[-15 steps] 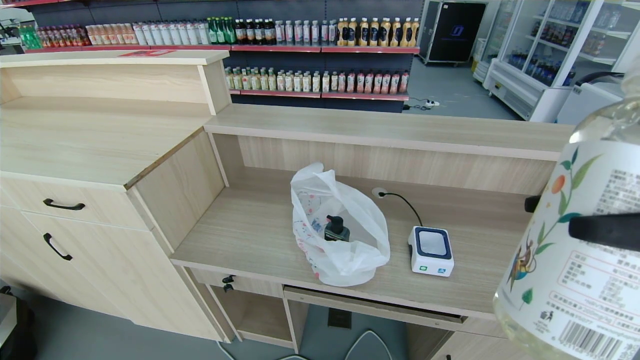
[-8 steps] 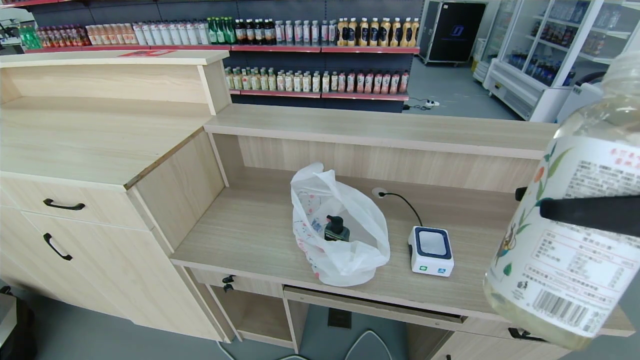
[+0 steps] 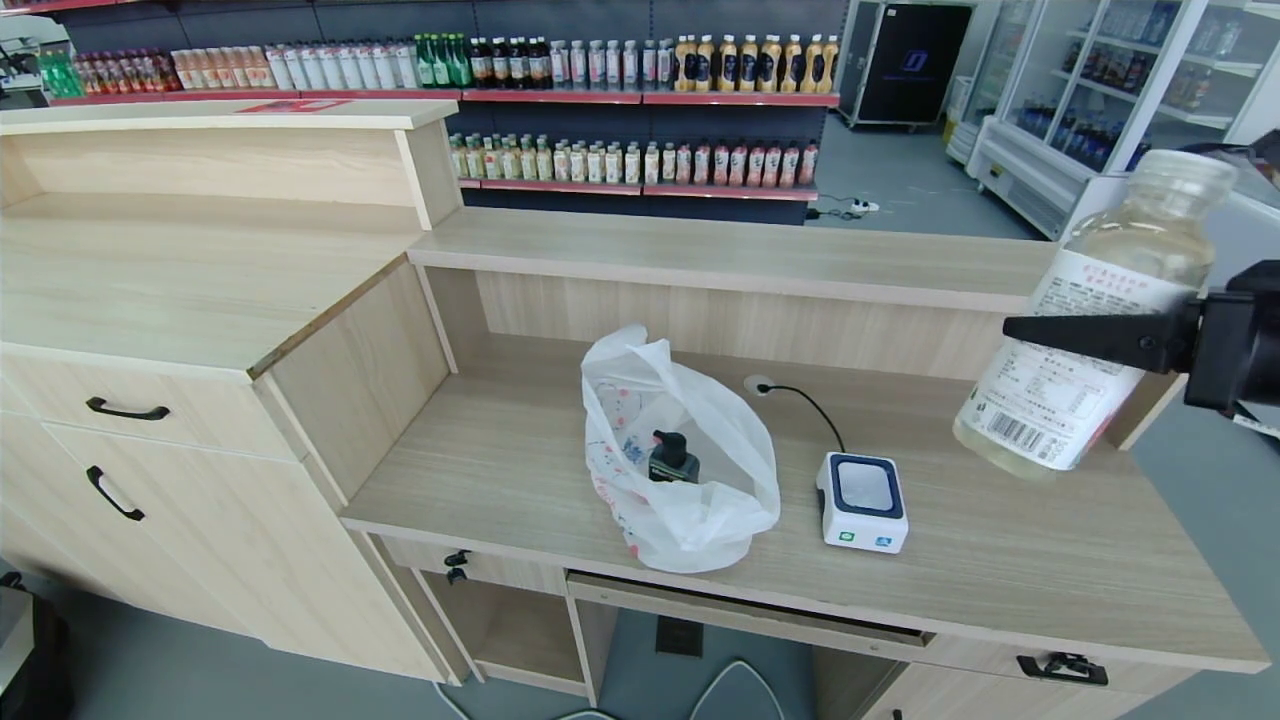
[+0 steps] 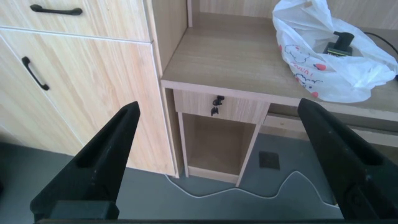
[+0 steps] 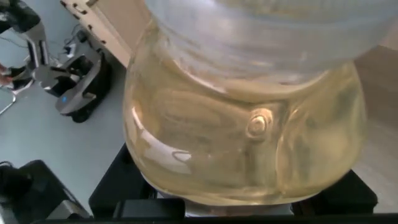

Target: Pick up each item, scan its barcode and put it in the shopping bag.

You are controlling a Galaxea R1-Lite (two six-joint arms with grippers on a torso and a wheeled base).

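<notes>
Our right claw (image 3: pixel 1045 332) grips a tilted clear plastic bottle (image 3: pixel 1040 410); loosely held, it may slip onto the white scanner (image 3: pixel 862 500) below.

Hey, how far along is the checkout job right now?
Done: one dark pump bottle sits inside the shopping bag. In hand: the right gripper holds a clear bottle tilted above the right end of the counter, barcode showing low on its label. Left: present that barcode to the scanner beside the bag, then bag it.
</notes>
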